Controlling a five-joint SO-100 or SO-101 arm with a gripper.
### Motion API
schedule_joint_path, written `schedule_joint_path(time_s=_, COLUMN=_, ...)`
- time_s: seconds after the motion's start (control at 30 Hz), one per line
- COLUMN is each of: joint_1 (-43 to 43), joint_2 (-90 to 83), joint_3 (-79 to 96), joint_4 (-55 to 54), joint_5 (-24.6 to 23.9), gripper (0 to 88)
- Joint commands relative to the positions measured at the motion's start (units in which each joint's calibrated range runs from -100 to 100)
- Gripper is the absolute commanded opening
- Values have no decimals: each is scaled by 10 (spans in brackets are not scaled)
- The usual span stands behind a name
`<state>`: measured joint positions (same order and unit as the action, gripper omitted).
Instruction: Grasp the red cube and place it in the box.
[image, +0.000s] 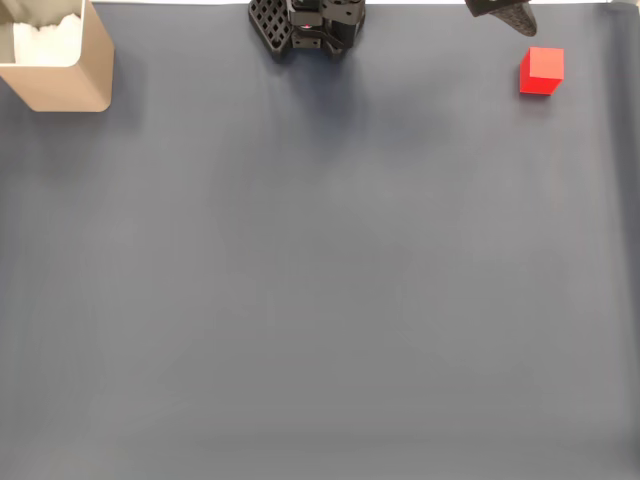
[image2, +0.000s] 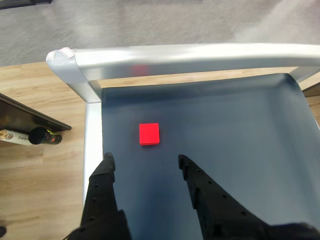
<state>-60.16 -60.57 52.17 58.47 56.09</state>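
Note:
The red cube (image: 541, 71) rests on the dark grey mat at the top right of the fixed view. In the wrist view the red cube (image2: 149, 134) lies just beyond my fingertips, a little left of centre. My gripper (image2: 145, 160) hangs above the mat, open, with nothing between its black fingers (image2: 192, 175). A dark part of the gripper (image: 505, 14) shows at the top edge of the fixed view, up and left of the cube. The tan box (image: 60, 55) with white lining stands at the top left corner, far from the cube.
A second black gripper (image: 305, 25) sits at the top middle of the fixed view. A silver metal frame (image2: 175, 57) borders the mat just beyond the cube, with wooden floor and a dark bottle (image2: 42, 136) outside it.

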Motion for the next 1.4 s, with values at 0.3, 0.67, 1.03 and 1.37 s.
schedule_joint_path(time_s=0.3, joint_1=-1, joint_2=-9, joint_3=47, joint_4=-82, joint_5=22, gripper=324)
schedule_joint_path(time_s=0.67, joint_1=-1, joint_2=7, joint_3=109, joint_4=-134, joint_5=13, gripper=326)
schedule_joint_path(time_s=1.03, joint_1=-6, joint_2=46, joint_3=128, joint_4=-179, joint_5=10, gripper=328)
schedule_joint_path(time_s=1.37, joint_1=-3, joint_2=69, joint_3=134, joint_4=-201, joint_5=5, gripper=329)
